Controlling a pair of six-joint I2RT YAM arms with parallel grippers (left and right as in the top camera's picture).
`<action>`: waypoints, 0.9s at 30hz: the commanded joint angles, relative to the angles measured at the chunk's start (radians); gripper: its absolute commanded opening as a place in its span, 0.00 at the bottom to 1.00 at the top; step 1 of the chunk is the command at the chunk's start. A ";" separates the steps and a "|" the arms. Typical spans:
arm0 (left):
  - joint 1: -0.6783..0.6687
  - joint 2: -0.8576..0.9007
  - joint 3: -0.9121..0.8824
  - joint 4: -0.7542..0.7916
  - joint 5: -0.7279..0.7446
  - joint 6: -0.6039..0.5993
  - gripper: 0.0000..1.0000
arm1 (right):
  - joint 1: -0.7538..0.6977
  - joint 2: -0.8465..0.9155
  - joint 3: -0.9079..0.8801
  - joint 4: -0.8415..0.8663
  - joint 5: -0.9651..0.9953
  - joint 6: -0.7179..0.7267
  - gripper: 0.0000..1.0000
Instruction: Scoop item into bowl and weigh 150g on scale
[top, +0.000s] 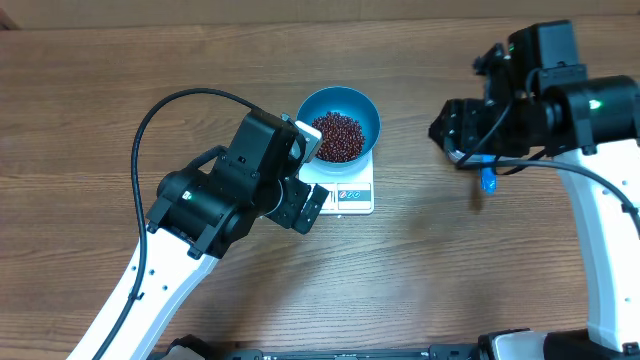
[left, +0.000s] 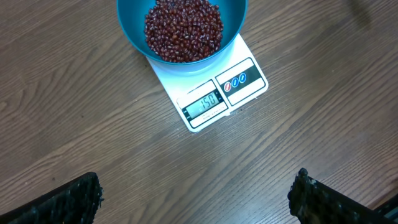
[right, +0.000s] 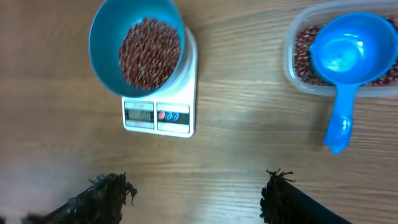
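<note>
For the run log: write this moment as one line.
beans in bowl on scale | display reads 150 | scoop resting in tub | left pincer open, empty | right pincer open, empty

Bright, even light is falling from above, with only faint, soft shadows lying on the table (top: 100, 80) under the arms. The left wrist view is coming through sharp, and the scale (left: 211, 93) display ahead of the left gripper (left: 198, 199) is reading clearly. The right wrist view is smearing throughout, and digits ahead of the right gripper (right: 193, 196) are blurring out. Pale glare is showing inside the scoop (right: 348, 50). Fingertips (right: 106, 194) are rendering dark and fuzzy.
</note>
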 joint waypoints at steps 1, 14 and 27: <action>0.006 0.003 0.013 0.000 0.011 0.015 1.00 | 0.053 -0.030 0.018 -0.006 0.008 -0.084 0.72; 0.006 0.003 0.013 0.000 0.011 0.015 1.00 | 0.104 -0.030 0.018 0.011 0.008 -0.114 1.00; 0.006 0.003 0.013 0.000 0.011 0.015 0.99 | 0.104 -0.030 0.018 0.009 0.008 -0.115 1.00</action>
